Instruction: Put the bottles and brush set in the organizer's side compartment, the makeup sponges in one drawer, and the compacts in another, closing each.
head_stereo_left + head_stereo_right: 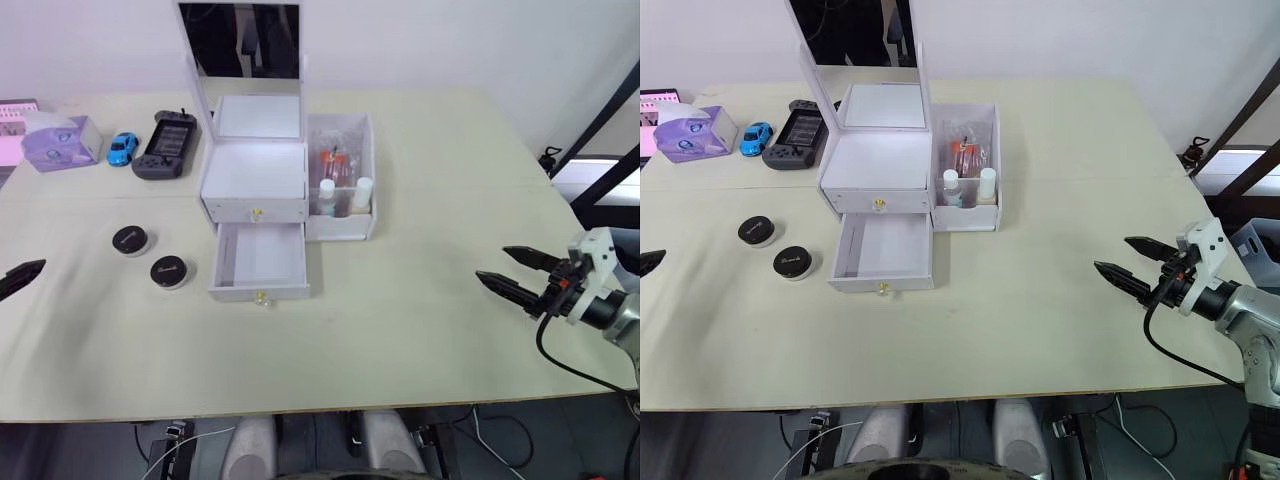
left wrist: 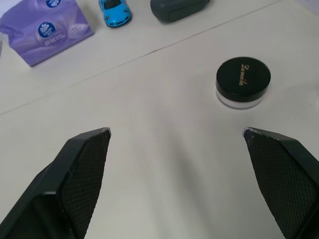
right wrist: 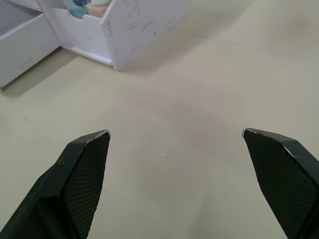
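A: Two compacts sit on the desk just left of the organizer, black lids over pale bases. Which hand takes them?

B: The left hand, I'd judge. It hovers near one with its fingers spread wide and nothing in them. The right hand is likewise wide open and empty, well apart on the far side.

A: How will they handle?

B: Probably light, rigid plastic, round and low. The glossy lid looks slippery, so I'd pinch across the side wall rather than the top.

A: And where do they go?

B: The lower drawer stands pulled out and bare, a shallow white box with a small gold knob. The upper drawer is shut.

A: The side compartment?

B: The bottles already stand upright in it, beside some orange-topped items I can't make out
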Controlling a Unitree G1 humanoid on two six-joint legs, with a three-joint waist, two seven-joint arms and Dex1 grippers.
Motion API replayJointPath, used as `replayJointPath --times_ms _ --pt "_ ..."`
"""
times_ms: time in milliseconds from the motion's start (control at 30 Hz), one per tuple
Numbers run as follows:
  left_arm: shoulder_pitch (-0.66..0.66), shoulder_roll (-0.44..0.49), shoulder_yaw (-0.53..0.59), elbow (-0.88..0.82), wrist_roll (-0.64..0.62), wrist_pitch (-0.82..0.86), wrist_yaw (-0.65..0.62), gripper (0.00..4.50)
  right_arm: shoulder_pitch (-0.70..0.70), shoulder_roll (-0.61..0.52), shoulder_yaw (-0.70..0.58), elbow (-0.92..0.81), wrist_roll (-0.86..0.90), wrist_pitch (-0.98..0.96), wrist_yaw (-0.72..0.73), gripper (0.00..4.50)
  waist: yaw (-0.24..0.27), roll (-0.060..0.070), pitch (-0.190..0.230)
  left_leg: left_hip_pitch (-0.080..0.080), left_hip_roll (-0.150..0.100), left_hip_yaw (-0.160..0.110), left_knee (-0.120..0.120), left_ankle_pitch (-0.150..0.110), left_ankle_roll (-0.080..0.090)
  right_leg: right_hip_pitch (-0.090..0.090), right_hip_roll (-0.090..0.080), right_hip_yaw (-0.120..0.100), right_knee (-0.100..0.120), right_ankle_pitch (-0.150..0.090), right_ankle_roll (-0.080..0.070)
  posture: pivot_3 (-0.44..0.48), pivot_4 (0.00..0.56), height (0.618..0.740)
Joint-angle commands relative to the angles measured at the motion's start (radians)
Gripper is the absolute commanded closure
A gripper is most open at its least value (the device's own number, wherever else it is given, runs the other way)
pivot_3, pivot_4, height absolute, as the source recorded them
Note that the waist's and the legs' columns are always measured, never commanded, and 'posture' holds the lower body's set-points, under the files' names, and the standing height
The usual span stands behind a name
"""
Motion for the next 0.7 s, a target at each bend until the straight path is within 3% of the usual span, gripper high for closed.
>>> replayJointPath --times_ms 33,133,300,433,700 --pt "-0.019 0.001 -0.002 -0.045 -0.008 -0.008 -0.014 0.03 -0.066 -0.014 -0.017 -0.074 0.074 0.051 -0.022 0.00 -0.002 0.001 0.000 0.000 0.000 0.000 0.001 0.000 0.000 0.000 0.000 0.000 0.000 0.000 0.000 0.000 0.150 0.740" --pt "0.006 -0.026 -0.004 -0.158 -0.039 0.047 -0.028 0.03 -0.128 -0.033 0.021 -0.151 0.122 0.126 -0.028 0.00 -0.001 0.000 0.000 0.000 0.001 0.001 0.001 0.000 0.000 0.000 0.000 0.000 0.001 0.000 -0.001 0.000 0.150 0.740" --pt "0.130 -0.080 -0.012 -0.519 -0.106 0.193 -0.045 0.03 -0.383 -0.053 0.177 -0.257 0.211 0.391 -0.129 0.00 -0.005 0.000 0.001 0.000 0.002 0.002 0.002 0.000 0.000 -0.001 0.001 0.000 0.002 0.001 -0.002 0.000 0.150 0.740" --pt "0.217 -0.143 -0.031 -0.740 -0.123 0.308 0.038 0.03 -0.575 -0.012 0.297 -0.368 0.290 0.537 -0.199 0.00 -0.001 0.002 0.002 0.000 0.005 0.002 0.000 0.000 0.000 -0.001 0.003 0.000 0.002 0.001 -0.002 0.000 0.150 0.740" --pt "0.172 -0.246 -0.134 -0.792 -0.061 0.448 0.247 0.03 -0.747 -0.043 0.504 -0.435 0.227 0.611 -0.190 0.00 0.001 0.001 0.001 0.000 0.004 0.002 0.003 0.000 0.000 -0.001 0.003 -0.001 0.002 0.001 -0.002 0.000 0.150 0.740"
